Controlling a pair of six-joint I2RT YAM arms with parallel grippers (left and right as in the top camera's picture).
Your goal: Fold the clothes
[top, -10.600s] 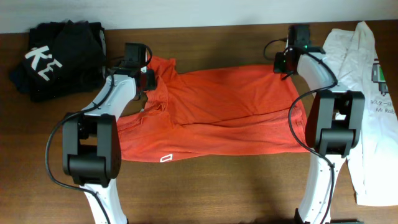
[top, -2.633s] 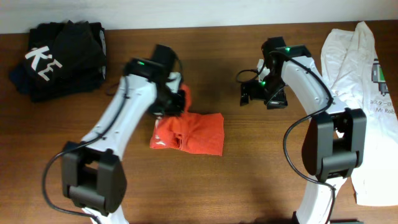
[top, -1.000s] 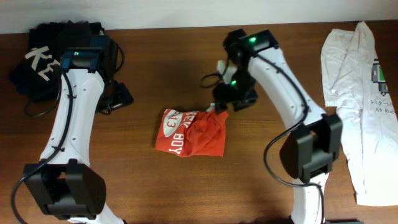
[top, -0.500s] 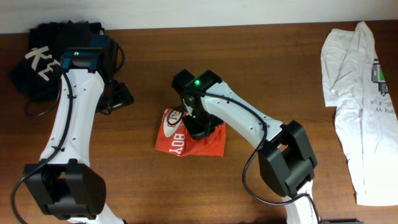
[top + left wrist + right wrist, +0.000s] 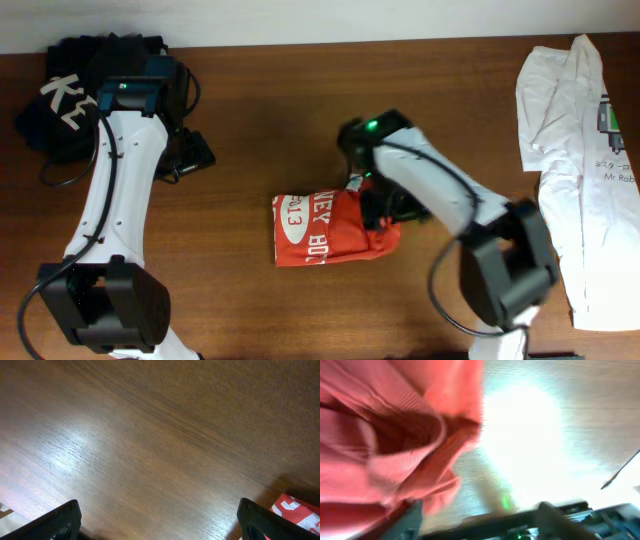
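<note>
The clothes, a red-orange T-shirt (image 5: 325,230), lie folded into a small bundle at the table's middle, white lettering and oval logo facing up. My right gripper (image 5: 388,212) hovers low at the bundle's right end. In the blurred right wrist view its fingers (image 5: 410,516) stand wide apart, open, with bare table between them and the shirt's rumpled edge (image 5: 395,445) against the left finger. My left gripper (image 5: 193,156) is well to the left of the shirt, open over bare wood (image 5: 162,522). A red corner of the shirt (image 5: 300,510) shows by its right finger.
Black folded garments with white letters (image 5: 90,85) lie at the back left corner, behind my left arm. A white T-shirt with small green print (image 5: 575,150) is spread along the right side. The table's far edge (image 5: 320,42) runs along the top.
My right arm has moved from the spread shirt's top right corner to the bundle's right end and its jaws have opened. The shirt has been folded into a small bundle, showing more lettering. The left arm has risen and moved away from the shirt, and its jaws have opened.
</note>
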